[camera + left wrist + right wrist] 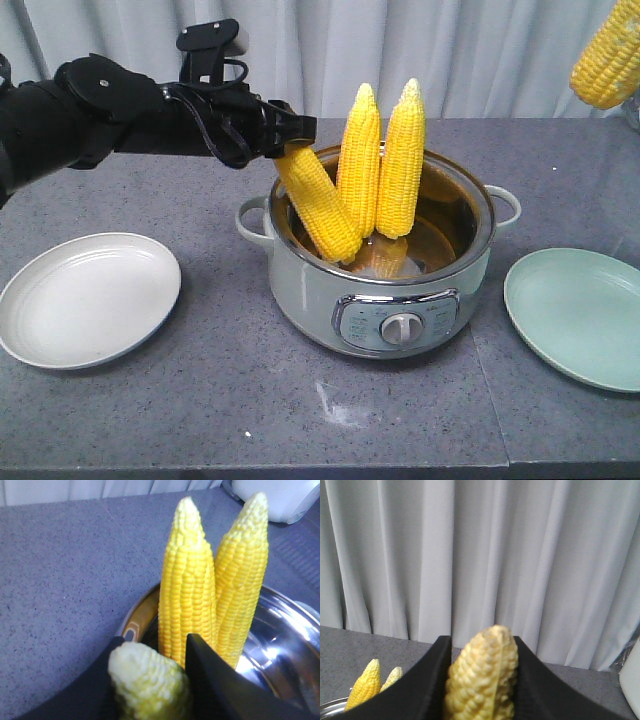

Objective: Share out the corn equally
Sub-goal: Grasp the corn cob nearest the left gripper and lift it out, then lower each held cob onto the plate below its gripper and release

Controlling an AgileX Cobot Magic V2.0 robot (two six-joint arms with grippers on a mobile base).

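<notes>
**Two cobs in hand, two waiting in the pot**

Far left, the white plate (90, 300) carries no corn yet. Next along, the left gripper (285, 140) is clamped on the pale tip of a tilted cob (320, 205). Its lower end leans inside the pot (400, 290). It is gripped high, I'd say, to lift clear of the rim. Two upright cobs (360, 160) stand against the pot's wall. The green plate (580, 315) waits on the right. High at that edge, the right gripper (480, 652) squeezes a raised cob (608, 60), likely bound for that plate.
</notes>
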